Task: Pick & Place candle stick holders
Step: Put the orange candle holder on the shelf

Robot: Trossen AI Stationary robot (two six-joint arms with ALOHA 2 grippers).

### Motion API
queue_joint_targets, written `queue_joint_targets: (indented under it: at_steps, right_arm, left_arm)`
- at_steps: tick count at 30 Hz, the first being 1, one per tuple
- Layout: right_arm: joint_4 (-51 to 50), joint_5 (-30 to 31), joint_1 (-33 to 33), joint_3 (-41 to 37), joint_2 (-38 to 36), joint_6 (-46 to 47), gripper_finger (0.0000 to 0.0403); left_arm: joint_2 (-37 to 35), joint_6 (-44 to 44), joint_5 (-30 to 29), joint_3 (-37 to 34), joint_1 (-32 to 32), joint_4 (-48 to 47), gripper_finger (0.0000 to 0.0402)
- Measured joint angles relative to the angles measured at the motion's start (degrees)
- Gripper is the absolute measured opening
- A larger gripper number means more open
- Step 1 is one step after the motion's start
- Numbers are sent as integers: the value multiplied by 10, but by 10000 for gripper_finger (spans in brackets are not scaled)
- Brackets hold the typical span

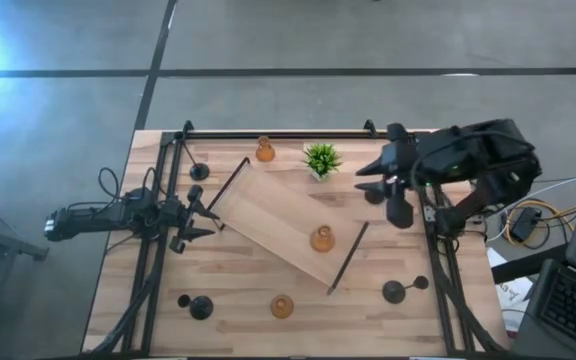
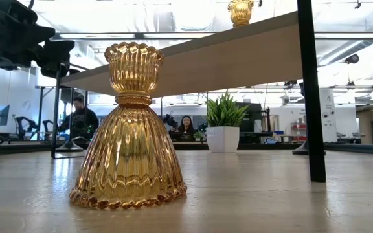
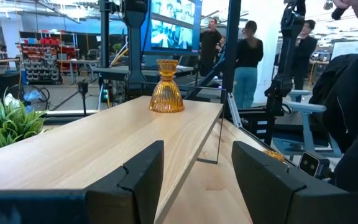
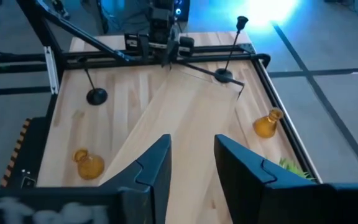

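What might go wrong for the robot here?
1. The open left gripper sits right at the end of the light wooden tray. A nudge might topple the amber bell-shaped glass holder standing on it.
2. The open right gripper is high above the table and might knock the small green potted plant on the way down.

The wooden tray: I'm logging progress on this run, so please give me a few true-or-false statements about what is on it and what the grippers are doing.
1. One amber holder stands on the wooden tray. True.
2. The left gripper is shut on a black holder. False: it is open and empty, near the tray's end.
3. The potted plant sits on the tray. False: it stands on the table beside it.
4. The right gripper is open. True.
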Motion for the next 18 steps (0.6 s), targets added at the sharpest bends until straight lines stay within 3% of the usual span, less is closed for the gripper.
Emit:
queue_joint_targets:
  at_steps: [9,18]
  right_arm:
    - [-25,-5,0,0,-48,-21,87]
    - [-41,-7,0,0,-85,-8,62]
  left_arm:
    - [0,0,-1,0,0,0,195]
    - [0,-16,-82,0,0,0,195]
